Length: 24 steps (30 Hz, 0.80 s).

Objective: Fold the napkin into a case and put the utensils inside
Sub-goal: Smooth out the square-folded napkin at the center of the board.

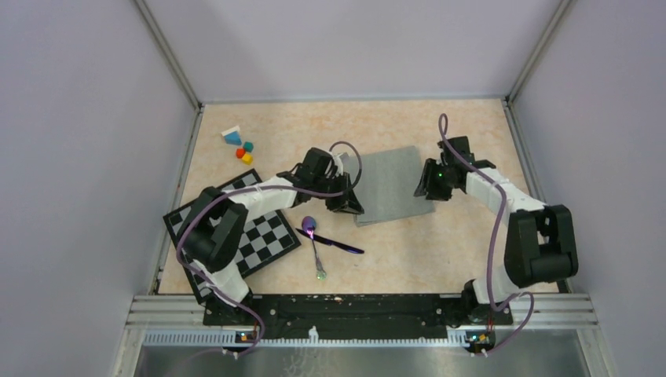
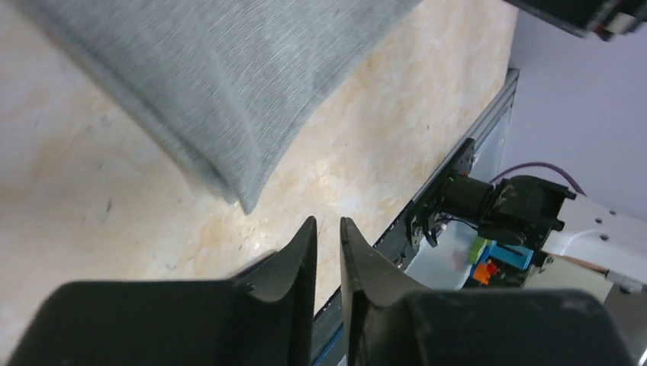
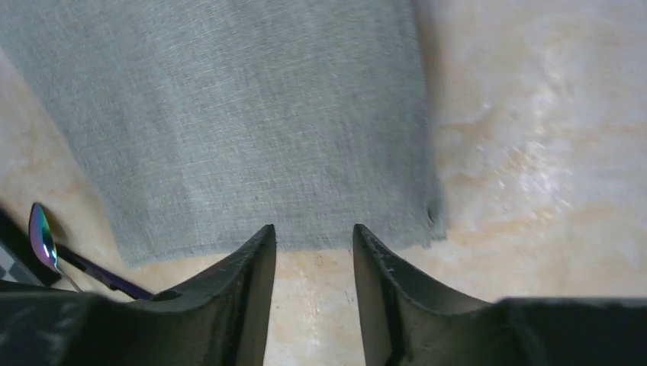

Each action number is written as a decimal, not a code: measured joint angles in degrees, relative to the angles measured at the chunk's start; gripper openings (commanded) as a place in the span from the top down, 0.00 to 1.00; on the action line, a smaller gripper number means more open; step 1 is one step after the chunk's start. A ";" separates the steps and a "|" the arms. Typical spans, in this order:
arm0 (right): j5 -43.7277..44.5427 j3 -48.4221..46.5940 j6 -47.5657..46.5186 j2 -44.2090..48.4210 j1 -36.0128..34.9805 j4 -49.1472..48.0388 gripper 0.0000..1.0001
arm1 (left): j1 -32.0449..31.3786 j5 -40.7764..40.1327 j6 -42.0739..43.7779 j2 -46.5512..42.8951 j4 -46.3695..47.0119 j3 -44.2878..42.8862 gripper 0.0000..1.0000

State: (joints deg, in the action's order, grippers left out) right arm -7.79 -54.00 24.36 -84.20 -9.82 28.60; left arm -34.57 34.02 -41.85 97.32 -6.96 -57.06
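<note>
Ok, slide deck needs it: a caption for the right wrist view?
Right gripper, open, at the edge of the grey-green cloth napkin; iridescent purple metal spoon at left.

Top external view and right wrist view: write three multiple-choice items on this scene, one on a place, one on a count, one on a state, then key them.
1. Where do the utensils lie?
A. On the napkin
B. On the checkered board
C. On the bare table, beside the board

2. How many utensils are there?
A. One
B. Two
C. Four

3. What state is the right pincer in?
A. Open, holding nothing
B. Shut on the napkin
C. Shut on a utensil

Key:
1 C: both pieces rest on the tabletop, off the cloth and off the board.
2 B: a spoon and a dark stick lie crossed.
3 A: the right wrist view shows its jaws apart with nothing between them.
</note>
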 measured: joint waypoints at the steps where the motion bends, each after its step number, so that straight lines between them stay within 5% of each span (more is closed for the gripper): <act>1: -2.10 -0.35 -0.31 -1.36 0.00 -0.55 0.67 | 0.02 1.03 -0.35 0.74 0.87 -1.03 0.86; 7: -8.79 -0.48 -0.31 -9.07 0.35 -4.33 0.67 | 0.02 2.97 -1.64 9.11 6.32 -5.55 0.94; 18: -10.45 2.08 -0.61 -9.09 -0.28 -8.50 0.51 | 0.07 2.97 -2.23 12.81 10.34 0.85 0.94; 20: -12.66 0.22 0.87 -9.75 -2.01 -10.01 0.57 | 0.07 2.80 -2.23 12.79 10.47 0.98 0.93; 24: -17.99 -5.62 5.70 -15.04 -6.14 -16.59 0.88 | 0.07 2.05 -2.43 12.20 11.06 1.70 0.96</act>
State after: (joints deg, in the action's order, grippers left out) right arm -25.78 -59.61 30.06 -99.24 -15.97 12.01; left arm -34.50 36.07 -44.27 109.51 4.10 -55.35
